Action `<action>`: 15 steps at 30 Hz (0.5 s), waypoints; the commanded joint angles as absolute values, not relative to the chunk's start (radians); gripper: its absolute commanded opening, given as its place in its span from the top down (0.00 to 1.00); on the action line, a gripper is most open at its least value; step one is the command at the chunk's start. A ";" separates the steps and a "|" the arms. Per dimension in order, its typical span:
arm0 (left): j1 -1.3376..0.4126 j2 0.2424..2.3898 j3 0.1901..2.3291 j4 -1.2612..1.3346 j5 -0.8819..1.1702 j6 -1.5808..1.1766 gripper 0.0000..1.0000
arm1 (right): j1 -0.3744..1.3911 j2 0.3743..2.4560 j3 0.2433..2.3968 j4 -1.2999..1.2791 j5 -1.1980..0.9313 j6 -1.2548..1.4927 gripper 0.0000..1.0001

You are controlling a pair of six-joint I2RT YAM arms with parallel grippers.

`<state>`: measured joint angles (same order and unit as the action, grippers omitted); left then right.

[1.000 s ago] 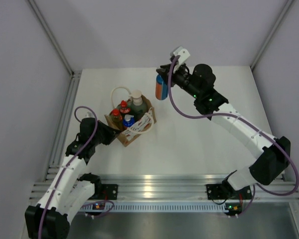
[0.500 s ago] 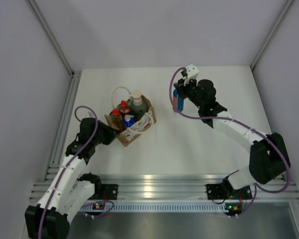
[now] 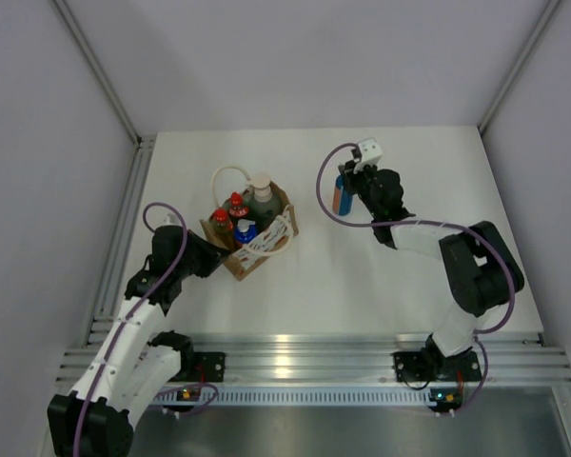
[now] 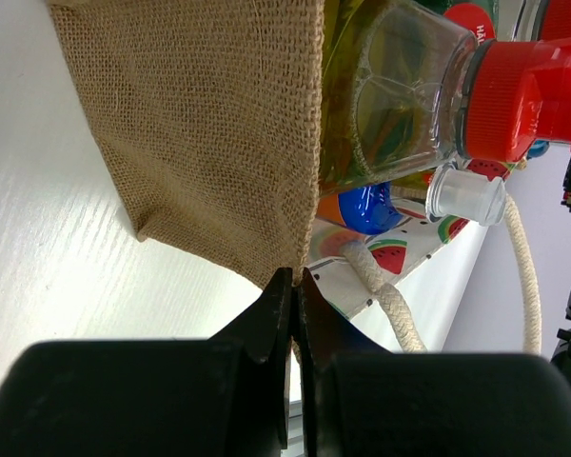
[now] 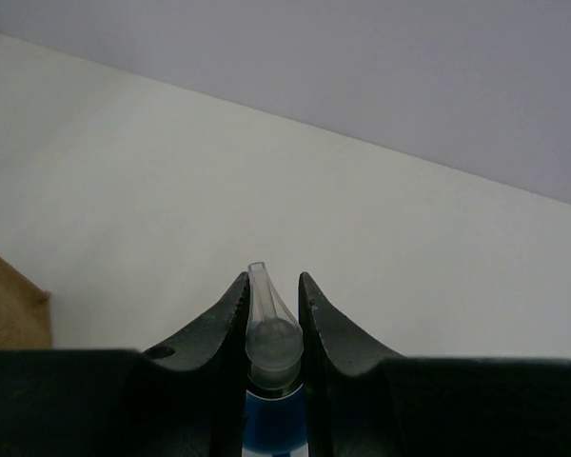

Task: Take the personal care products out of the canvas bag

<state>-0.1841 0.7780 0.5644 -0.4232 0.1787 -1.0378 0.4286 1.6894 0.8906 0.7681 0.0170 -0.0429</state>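
The canvas bag (image 3: 266, 243) stands at the table's left middle and also fills the left wrist view (image 4: 209, 143). In it are a grey-green pump bottle (image 3: 260, 195), a dark green red-capped bottle (image 3: 236, 204), a yellow-green red-capped bottle (image 4: 400, 95) and an orange and blue bottle with a clear cap (image 4: 362, 207). My left gripper (image 4: 295, 278) is shut on the bag's near burlap corner. My right gripper (image 5: 272, 286) is shut on the whitish nozzle of a blue bottle (image 5: 271, 419). It holds that bottle (image 3: 342, 196) upright, low over the table, right of the bag.
White rope handles (image 3: 230, 173) loop up from the bag, and one hangs by its printed side panel (image 4: 409, 257). An aluminium rail (image 3: 124, 228) runs along the table's left edge. Grey walls close the back and both sides.
My right arm has carried the blue bottle right and down, away from the bag, and folded in closer. The left arm and the bag have not moved.
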 commanded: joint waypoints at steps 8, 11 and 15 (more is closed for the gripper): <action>-0.179 0.744 0.542 -0.460 0.199 -1.017 1.00 | 0.416 1.712 0.885 1.039 0.041 -0.048 0.68; -0.179 0.739 0.535 -0.460 0.202 -1.019 1.00 | 0.416 1.687 0.881 1.031 0.026 -0.048 0.45; -0.179 0.738 0.537 -0.460 0.199 -1.020 1.00 | 0.417 1.646 0.888 0.996 0.017 -0.045 0.27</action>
